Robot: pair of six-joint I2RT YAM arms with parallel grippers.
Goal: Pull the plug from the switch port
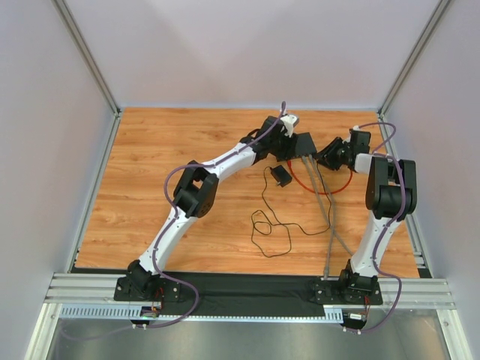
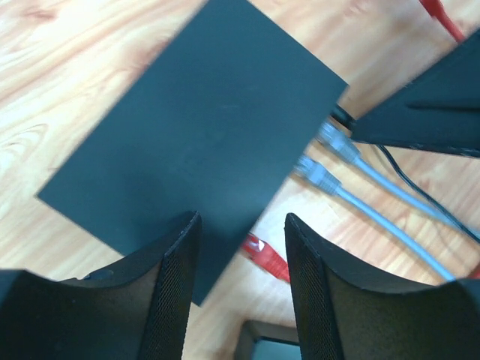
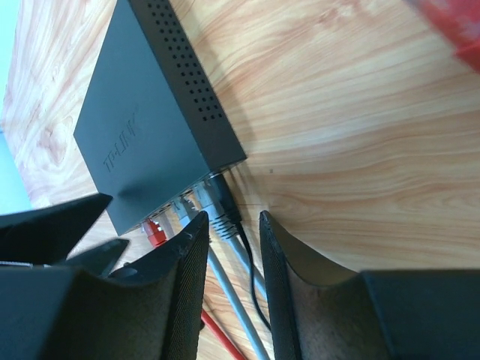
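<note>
**Left gripper** (image 2: 241, 279): jaws apart and clamped on nothing. It is poised over a corner of the switch (image 2: 202, 127), with one finger above the lid. In the inspector's judgement it should bear down on the lid and pin the box before any pull is made.

**Switch:** it lies flat on the table (image 1: 165, 150), far centre-right, between the two grippers.

**Switch port** (image 3: 196, 196): it is on the side face turned towards the near edge of the table. A red plug (image 2: 264, 256), two grey plugs and a black cord (image 3: 251, 262) sit there in a row.

**Right gripper** (image 3: 234, 247): jaws narrowly apart, straddling the grey plug (image 3: 217, 216) next to the black cord, just behind the port. No firm clamp is evident.

**Recommended:**
- Close on the plug body, not the cable.
- Keep the neighbouring cord out of the jaws.
- Release any latch.
- Draw straight back along the socket axis.

**Risk:** the box may drag if it is not pinned.
</note>
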